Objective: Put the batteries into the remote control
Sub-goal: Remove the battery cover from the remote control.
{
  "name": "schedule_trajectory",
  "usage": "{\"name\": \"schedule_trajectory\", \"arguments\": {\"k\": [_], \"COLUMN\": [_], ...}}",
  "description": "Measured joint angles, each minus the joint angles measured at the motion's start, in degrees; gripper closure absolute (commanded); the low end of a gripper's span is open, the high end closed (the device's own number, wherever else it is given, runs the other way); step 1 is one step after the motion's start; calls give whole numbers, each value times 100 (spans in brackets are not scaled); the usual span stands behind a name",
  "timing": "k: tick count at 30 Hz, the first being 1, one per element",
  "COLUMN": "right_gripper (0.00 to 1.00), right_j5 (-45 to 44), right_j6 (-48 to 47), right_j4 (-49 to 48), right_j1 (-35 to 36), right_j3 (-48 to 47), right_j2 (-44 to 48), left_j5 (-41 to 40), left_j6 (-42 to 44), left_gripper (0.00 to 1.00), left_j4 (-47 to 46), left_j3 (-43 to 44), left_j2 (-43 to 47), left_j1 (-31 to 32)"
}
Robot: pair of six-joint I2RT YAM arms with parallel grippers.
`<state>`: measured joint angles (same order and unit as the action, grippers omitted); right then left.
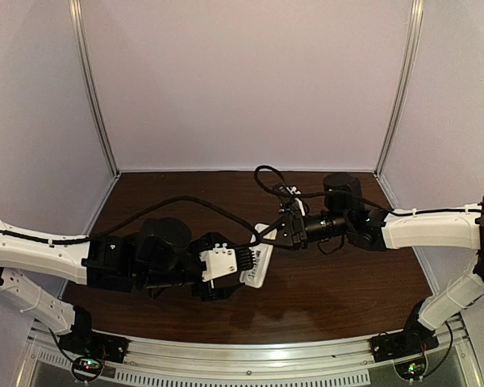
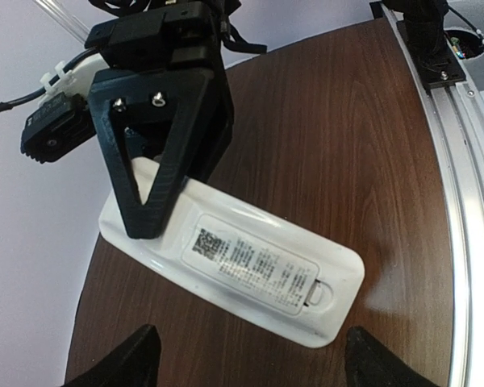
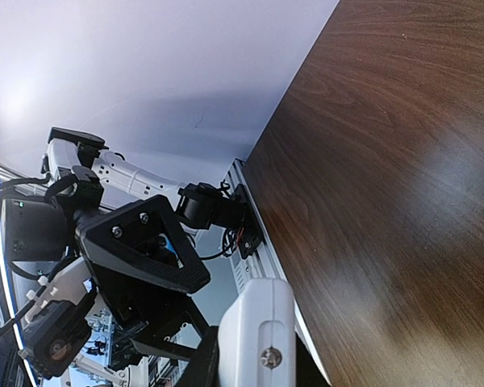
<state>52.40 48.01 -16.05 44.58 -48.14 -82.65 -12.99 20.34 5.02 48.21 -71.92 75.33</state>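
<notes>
**Above the dark table, a remote is held back-up between two arms**

Over mid-table, the remote control [image 2: 226, 260] is held with its back face up well above the brown wood of the table [image 1: 347, 282]. Its long axis runs away from the arm bases. A printed label [image 2: 262, 272] covers most of that face, and a small latch tab [image 2: 323, 292] sits toward the remote's near end. The whole remote is raised well clear of the wood.

Just left of the remote in the overhead view, the left gripper [image 2: 254, 367] is released. In its own wrist view its two dark fingertips [image 2: 137, 359] stand wide apart below the remote's long edge, and neither touches the white casing.

Just right of the remote and toward its far end, the right gripper [image 1: 284, 228] reaches in from the right arm. One black triangular finger [image 2: 157, 153], fixed with two screws, slants down so that its tip lies on the remote's upper face at that end. The second finger is mostly hidden behind the first. This gripper is clenched on the casing, not only resting on it. The right wrist view shows the remote's end gripped between the right gripper's fingers.
</notes>
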Motion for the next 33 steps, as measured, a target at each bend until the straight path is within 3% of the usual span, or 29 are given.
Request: {"name": "schedule_trajectory", "arguments": {"k": [33], "right_gripper": [100], "right_j5": [-9], "right_j6": [-15], "right_j4": [136], "right_j1": [138], "right_j3": [-7], "right_j2": [-127], "left_j5": [-17], "left_j6": [-7], "left_gripper": [17], "left_j4": [-157], "left_j3": [293], "left_j2": [-503], "left_j1": [0]}}
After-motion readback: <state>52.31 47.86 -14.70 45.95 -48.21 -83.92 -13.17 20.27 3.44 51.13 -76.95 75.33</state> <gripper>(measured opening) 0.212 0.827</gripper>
